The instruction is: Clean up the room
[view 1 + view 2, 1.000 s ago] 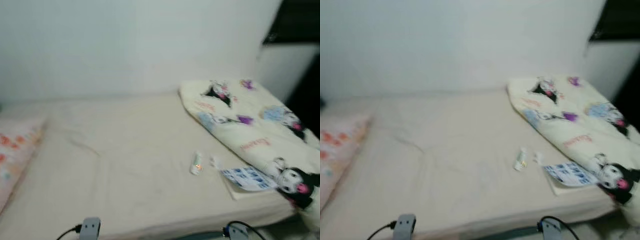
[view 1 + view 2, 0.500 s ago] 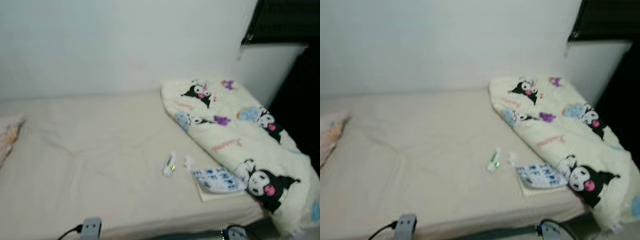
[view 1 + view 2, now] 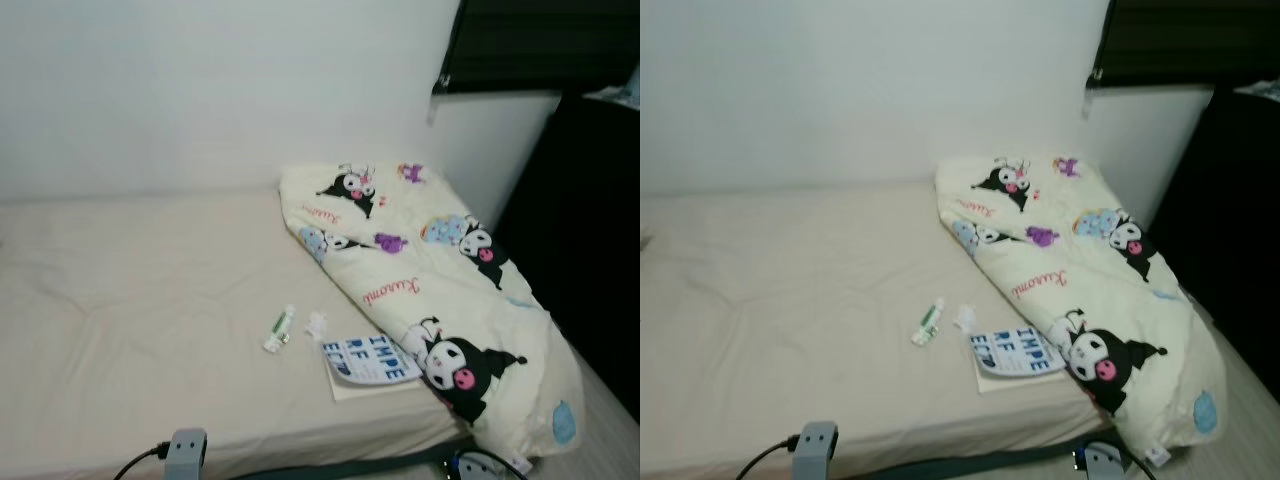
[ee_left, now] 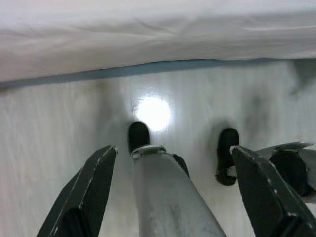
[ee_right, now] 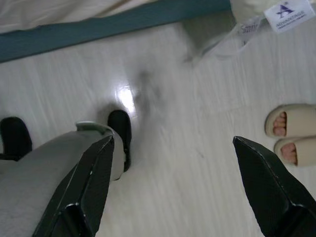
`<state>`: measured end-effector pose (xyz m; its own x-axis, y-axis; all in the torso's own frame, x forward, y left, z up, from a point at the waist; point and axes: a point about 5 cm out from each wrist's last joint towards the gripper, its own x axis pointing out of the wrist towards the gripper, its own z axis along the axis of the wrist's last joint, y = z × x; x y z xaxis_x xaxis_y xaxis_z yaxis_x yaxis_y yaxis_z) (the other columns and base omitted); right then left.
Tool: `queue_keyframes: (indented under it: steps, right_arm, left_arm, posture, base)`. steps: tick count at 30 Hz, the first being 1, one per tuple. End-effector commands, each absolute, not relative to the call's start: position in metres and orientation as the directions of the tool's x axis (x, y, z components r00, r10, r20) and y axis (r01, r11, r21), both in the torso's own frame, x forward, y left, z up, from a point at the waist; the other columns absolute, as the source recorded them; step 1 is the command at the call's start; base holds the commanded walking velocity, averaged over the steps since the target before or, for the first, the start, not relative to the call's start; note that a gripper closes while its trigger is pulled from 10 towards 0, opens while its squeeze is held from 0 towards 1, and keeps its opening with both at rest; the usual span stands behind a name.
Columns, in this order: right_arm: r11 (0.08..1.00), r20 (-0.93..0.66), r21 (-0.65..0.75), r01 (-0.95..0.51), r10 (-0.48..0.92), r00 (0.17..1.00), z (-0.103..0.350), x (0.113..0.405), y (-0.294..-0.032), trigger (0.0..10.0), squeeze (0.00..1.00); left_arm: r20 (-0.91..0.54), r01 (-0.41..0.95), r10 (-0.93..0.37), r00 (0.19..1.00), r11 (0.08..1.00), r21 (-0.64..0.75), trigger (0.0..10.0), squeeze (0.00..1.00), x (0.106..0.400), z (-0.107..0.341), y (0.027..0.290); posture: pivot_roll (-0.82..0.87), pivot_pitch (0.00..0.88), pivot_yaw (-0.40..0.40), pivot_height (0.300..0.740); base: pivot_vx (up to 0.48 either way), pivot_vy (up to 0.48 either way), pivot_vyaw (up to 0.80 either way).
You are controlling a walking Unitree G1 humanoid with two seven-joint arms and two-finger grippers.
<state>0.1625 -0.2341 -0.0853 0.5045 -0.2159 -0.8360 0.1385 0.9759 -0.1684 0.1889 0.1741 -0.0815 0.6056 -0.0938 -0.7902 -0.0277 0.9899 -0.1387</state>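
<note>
On the beige bed (image 3: 130, 300) lie a small white and green tube (image 3: 279, 329), a crumpled white wrapper (image 3: 317, 323) and a paper with blue letters (image 3: 370, 358). A cream comforter (image 3: 420, 290) printed with cartoon figures is bunched along the bed's right side and droops over its front corner. My left gripper (image 4: 173, 150) hangs open over the pale floor in front of the bed. My right gripper (image 5: 173, 140) is open too, low beside the bed, with nothing between its fingers.
A dark tall cabinet (image 3: 590, 230) stands to the right of the bed, under a dark window blind (image 3: 540, 45). A person's sandalled foot (image 5: 291, 133) rests on the floor near my right gripper. My own legs and black feet (image 4: 139, 136) stand below.
The camera has swung to the right: the pink pillow has left the view and the dark cabinet has come in. The things on the bed lie as before.
</note>
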Motion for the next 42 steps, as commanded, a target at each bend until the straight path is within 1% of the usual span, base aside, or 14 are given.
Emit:
queue_keyframes:
  steps: [1, 8, 12, 22, 25, 27, 31, 32, 33, 36, 42]
  right_arm:
    - [0.974, -0.834, -0.166, 0.152, -0.221, 0.506, -0.085, 0.162, -0.235, 10.0, 0.0]
    - [0.975, -0.832, -0.163, 0.152, -0.218, 0.51, -0.085, 0.164, -0.234, 10.0, 0.0]
    - [0.975, -0.831, -0.16, 0.152, -0.217, 0.513, -0.084, 0.165, -0.233, 10.0, 0.0]
    - [0.976, -0.83, -0.158, 0.151, -0.214, 0.514, -0.085, 0.166, -0.231, 10.0, 0.0]
    - [0.976, -0.831, -0.157, 0.15, -0.213, 0.514, -0.085, 0.165, -0.231, 10.0, 0.0]
    - [0.977, -0.83, -0.154, 0.15, -0.21, 0.516, -0.085, 0.166, -0.23, 10.0, 0.0]
    - [0.977, -0.829, -0.152, 0.15, -0.209, 0.519, -0.084, 0.167, -0.23, 10.0, 0.0]
    - [0.977, -0.827, -0.151, 0.151, -0.209, 0.522, -0.084, 0.168, -0.23, 10.0, 0.0]
    - [0.977, -0.827, -0.151, 0.151, -0.209, 0.522, -0.084, 0.168, -0.23, 10.0, 0.0]
    - [0.977, -0.824, -0.151, 0.151, -0.209, 0.527, -0.083, 0.17, -0.23, 10.0, 0.0]
    - [0.977, -0.824, -0.153, 0.148, -0.208, 0.527, -0.083, 0.171, -0.23, 10.0, 0.0]
  left_arm:
    - [-0.793, -0.022, -0.107, 0.6, 0.988, -0.151, 10.0, 0.0, 0.187, -0.083, 0.17]
    - [-0.786, -0.024, -0.109, 0.608, 0.987, -0.156, 10.0, 0.0, 0.191, -0.081, 0.168]
    - [-0.775, -0.056, -0.099, 0.625, 0.984, -0.171, 10.0, 0.0, 0.196, -0.079, 0.167]
    - [-0.766, -0.068, -0.095, 0.636, 0.982, -0.179, 10.0, 0.0, 0.2, -0.077, 0.166]
    - [-0.752, -0.067, -0.1, 0.651, 0.98, -0.189, 10.0, 0.0, 0.205, -0.074, 0.165]
    - [-0.725, -0.063, -0.11, 0.68, 0.976, -0.207, 10.0, 0.0, 0.214, -0.069, 0.164]
    - [-0.704, -0.06, -0.121, 0.7, 0.972, -0.227, 10.0, 0.0, 0.22, -0.065, 0.164]
    - [-0.679, -0.054, -0.14, 0.721, 0.965, -0.256, 10.0, 0.0, 0.226, -0.061, 0.162]
    - [-0.679, -0.054, -0.14, 0.721, 0.965, -0.256, 10.0, 0.0, 0.226, -0.061, 0.162]
    - [-0.594, -0.003, -0.216, 0.775, 0.939, -0.345, 10.0, 0.0, 0.243, -0.047, 0.154]
    - [-0.549, 0.013, -0.236, 0.802, 0.925, -0.379, 10.0, 0.0, 0.253, -0.039, 0.152]
  posture:
    - [-0.07, 0.056, -0.007, 0.74]
    - [-0.07, 0.056, -0.006, 0.74]
    - [-0.07, 0.056, -0.006, 0.74]
    - [-0.07, 0.057, -0.005, 0.74]
    - [-0.06, 0.058, -0.004, 0.74]
    - [-0.06, 0.057, -0.003, 0.74]
    - [-0.06, 0.057, -0.002, 0.74]
    - [-0.06, 0.057, -0.002, 0.74]
    - [-0.06, 0.057, -0.002, 0.74]
    - [-0.06, 0.057, -0.005, 0.74]
    - [-0.06, 0.056, -0.005, 0.74]
  base:
    - [0.0, -0.424, 0.0]
    - [0.0, -0.422, 0.0]
    - [0.0, 0.0, 0.0]
    - [0.0, 0.0, 0.0]
    - [0.0, 0.0, 0.0]
    - [0.0, 0.0, 0.0]
    - [0.0, 0.0, 0.0]
    - [0.304, 0.0, 0.0]
    - [0.304, 0.0, 0.0]
    - [0.368, 0.0, 0.0]
    - [0.399, 0.0, 0.0]
